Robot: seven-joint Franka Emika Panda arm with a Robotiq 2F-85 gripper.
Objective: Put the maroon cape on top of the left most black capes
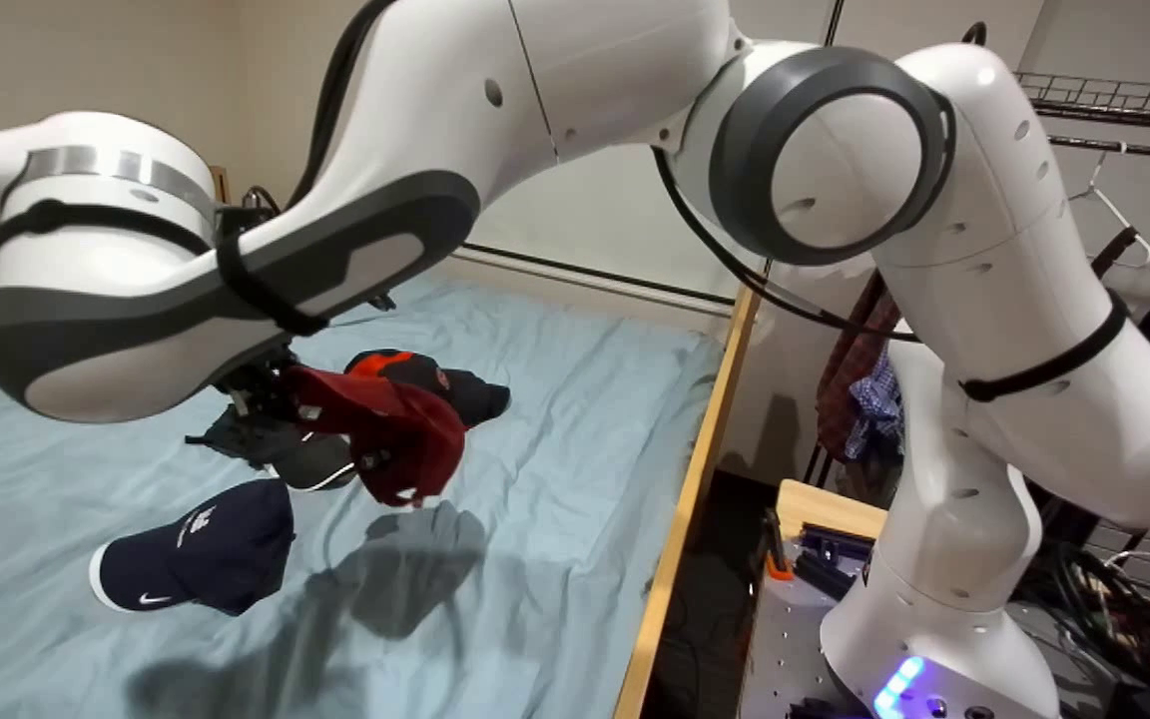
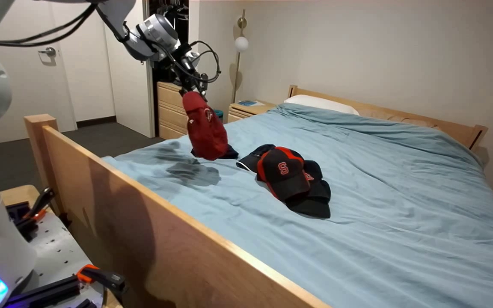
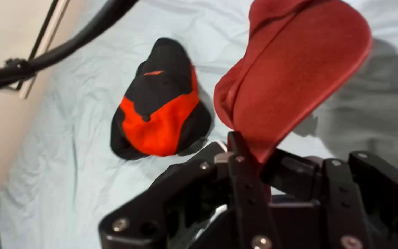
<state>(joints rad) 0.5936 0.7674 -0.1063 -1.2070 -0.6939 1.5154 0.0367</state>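
Observation:
The maroon cap [image 1: 405, 429] hangs from my gripper [image 1: 271, 384] above the bed, its shadow on the sheet below. In an exterior view the cap [image 2: 206, 130] hangs crown down under the gripper [image 2: 195, 87]. In the wrist view my gripper [image 3: 254, 155] is shut on the edge of the cap's brim [image 3: 299, 69]. A dark navy cap [image 1: 201, 549] with a white brim edge lies apart; in an exterior view the maroon cap partly hides it [image 2: 231, 152]. A black cap with a white edge [image 2: 253, 159] lies beside the black-and-red cap [image 2: 283, 171].
The black-and-red cap lies on another black cap [image 2: 315, 203]. All lie on the blue bed sheet [image 2: 379, 239]. The wooden footboard [image 2: 178, 222] stands between the robot base and the bed; it also shows as an edge [image 1: 700, 479].

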